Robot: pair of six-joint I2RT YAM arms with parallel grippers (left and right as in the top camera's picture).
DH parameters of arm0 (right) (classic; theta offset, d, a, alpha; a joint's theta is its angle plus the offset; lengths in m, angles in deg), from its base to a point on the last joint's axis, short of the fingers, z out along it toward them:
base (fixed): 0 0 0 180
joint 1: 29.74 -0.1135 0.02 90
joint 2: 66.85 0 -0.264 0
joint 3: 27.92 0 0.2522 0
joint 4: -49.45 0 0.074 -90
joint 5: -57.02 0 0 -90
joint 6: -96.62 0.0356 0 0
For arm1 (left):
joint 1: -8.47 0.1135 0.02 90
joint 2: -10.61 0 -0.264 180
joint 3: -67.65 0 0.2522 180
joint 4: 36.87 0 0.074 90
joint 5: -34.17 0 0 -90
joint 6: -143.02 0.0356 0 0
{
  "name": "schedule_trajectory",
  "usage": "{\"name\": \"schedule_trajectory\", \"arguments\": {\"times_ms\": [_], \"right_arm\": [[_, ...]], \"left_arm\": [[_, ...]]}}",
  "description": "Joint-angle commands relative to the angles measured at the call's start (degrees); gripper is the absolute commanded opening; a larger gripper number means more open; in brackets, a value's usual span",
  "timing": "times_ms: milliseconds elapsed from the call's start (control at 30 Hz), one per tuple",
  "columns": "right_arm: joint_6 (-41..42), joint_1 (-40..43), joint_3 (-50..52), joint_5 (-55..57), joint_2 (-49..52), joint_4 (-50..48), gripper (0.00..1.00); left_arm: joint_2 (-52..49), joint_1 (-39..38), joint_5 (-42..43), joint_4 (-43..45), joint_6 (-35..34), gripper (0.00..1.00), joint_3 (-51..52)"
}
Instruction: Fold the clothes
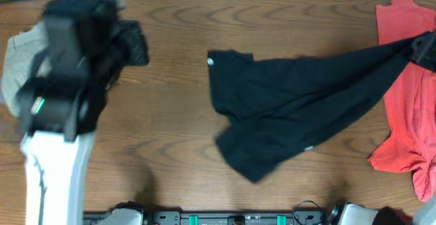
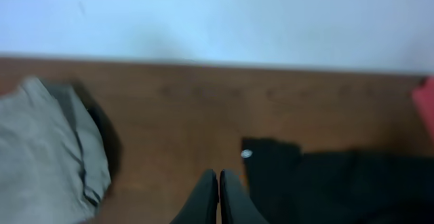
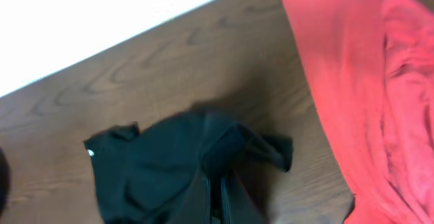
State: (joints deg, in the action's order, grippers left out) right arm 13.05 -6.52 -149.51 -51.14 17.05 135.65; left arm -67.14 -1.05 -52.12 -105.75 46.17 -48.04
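**Overhead:** Several garments lay on the table [image 1: 170,136]: one black shirt [image 1: 286,109] centre-right, one coral-red garment [image 1: 409,95] at the right edge, and a stack of garments, khaki on top, upper left. The blurred left arm [image 1: 61,82] stood over the khaki garment.

**Left wrist:** The left gripper [image 2: 218,183] was at lower centre, jaws pressed together and holding nothing.

**Right wrist:** The right gripper [image 3: 215,190] was at lower centre, clamped on a raised fold of the black shirt.

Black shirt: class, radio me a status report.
Left gripper shut, empty. Right gripper shut on black shirt, pulled taut, unfolded. Coral-red garment beneath its held end.
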Motion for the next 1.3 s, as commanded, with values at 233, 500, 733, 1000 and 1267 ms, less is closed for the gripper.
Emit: {"name": "schedule_trajectory", "arguments": {"times_ms": [233, 500, 733, 1000, 1267], "right_arm": [[-0.92, -1.18, -0.11, 4.87, 3.82, 1.16, 0.01], [-1.07, -1.11, -0.11, 6.38, 3.82, 3.56, 0.01], [-1.42, -1.14, -0.09, 7.67, 3.82, 5.51, 0.01], [-1.44, -1.11, -0.07, 7.91, 3.82, 6.16, 0.01], [-1.84, -1.11, -0.07, 7.89, 3.82, 6.47, 0.01]], "left_arm": [[-16.59, -2.51, 24.96, -13.86, -0.72, 0.06, 0.90], [-29.70, -11.63, 31.28, -17.94, -0.68, 0.27, 4.39], [-38.97, -19.43, 31.91, -17.92, -3.54, 0.49, 4.55], [-45.90, -25.33, 31.87, -14.56, -10.93, 0.55, 4.55], [-49.88, -27.50, 31.19, -7.48, -14.93, 0.55, 4.68]]}}
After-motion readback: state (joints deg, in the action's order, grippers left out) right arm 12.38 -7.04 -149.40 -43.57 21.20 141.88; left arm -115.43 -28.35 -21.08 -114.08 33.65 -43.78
